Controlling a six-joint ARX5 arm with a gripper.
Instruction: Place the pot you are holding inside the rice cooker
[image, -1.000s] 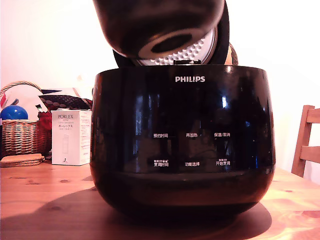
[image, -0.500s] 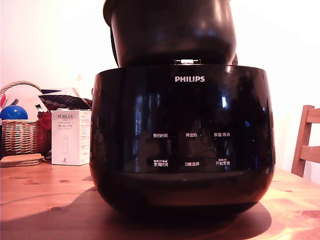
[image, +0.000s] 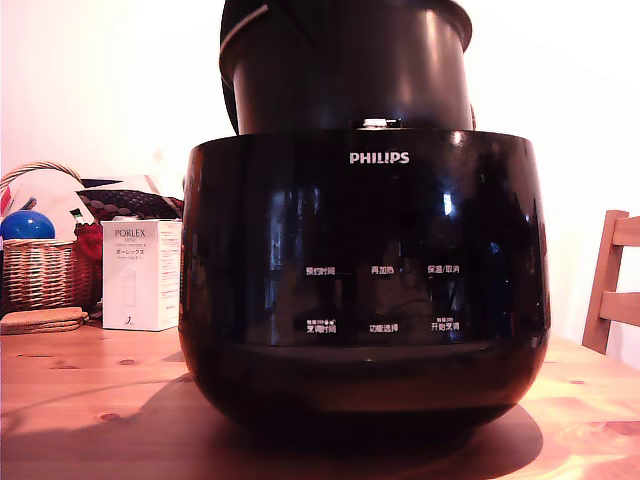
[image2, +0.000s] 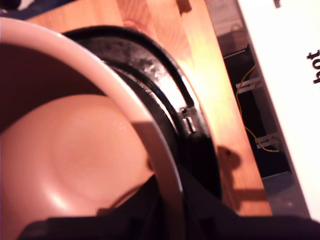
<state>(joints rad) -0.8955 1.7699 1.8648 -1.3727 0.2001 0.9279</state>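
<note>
**Gripper at pot rim, pot halfway into cooker**

Gripper (image2: 165, 220) seen only as a dark mass at the rim of the pot (image2: 75, 150); fingers not clear, so cannot tell if clamped or loose. Just below and around it, in the wrist view, the pale pot interior and the black rim of the rice cooker (image2: 165, 95).

From the exterior view: pot (image: 350, 70) upright, lower part sunk into the rice cooker (image: 365, 290), upper wall and flared rim above the cooker top. Cooker on wooden table (image: 90, 400).

Farther away, on the exterior view's left: white PORLEX box (image: 140, 275), wicker basket (image: 40, 270), blue ball (image: 27, 225). On the right: wooden chair (image: 612, 285).
</note>
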